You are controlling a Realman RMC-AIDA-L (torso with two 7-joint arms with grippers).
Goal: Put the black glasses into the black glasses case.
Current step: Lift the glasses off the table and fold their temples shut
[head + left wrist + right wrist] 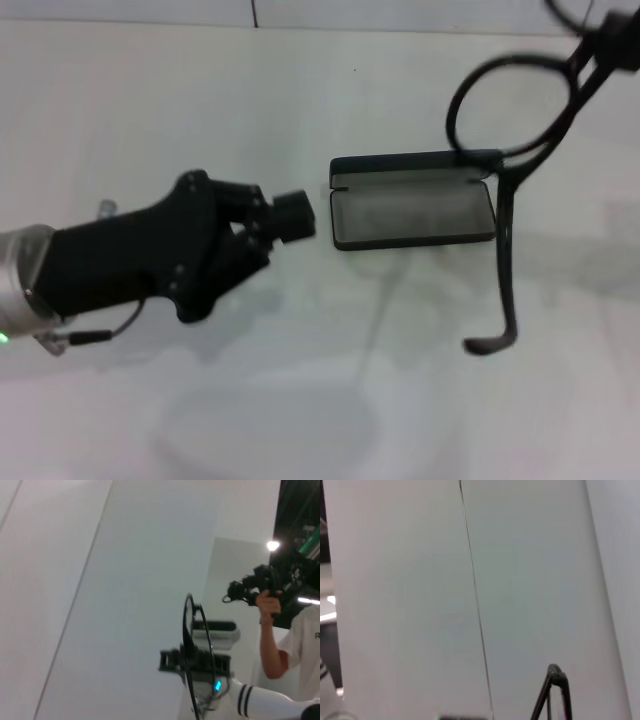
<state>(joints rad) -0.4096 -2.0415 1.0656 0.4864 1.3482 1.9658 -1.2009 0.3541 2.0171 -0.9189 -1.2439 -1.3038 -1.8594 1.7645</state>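
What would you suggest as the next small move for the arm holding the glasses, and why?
Probably lower the right gripper leftward over the open black glasses case: the black glasses hang above its right end, one temple dangling outside. The left gripper is moving, raised to the left of the case.

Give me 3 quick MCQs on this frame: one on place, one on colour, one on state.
1. Where are the black glasses?
A. inside the case
B. raised at the right gripper
C. under the left gripper

2. The case lining is:
A. grey
B. red
C. blue

3. The black glasses case is:
A. shut
B. open, empty
C. upside down

Answers: 1 B, the frame hangs from the top right, one temple dangling. 2 A, head view shows grey inside. 3 B, lid back, nothing in the tray.
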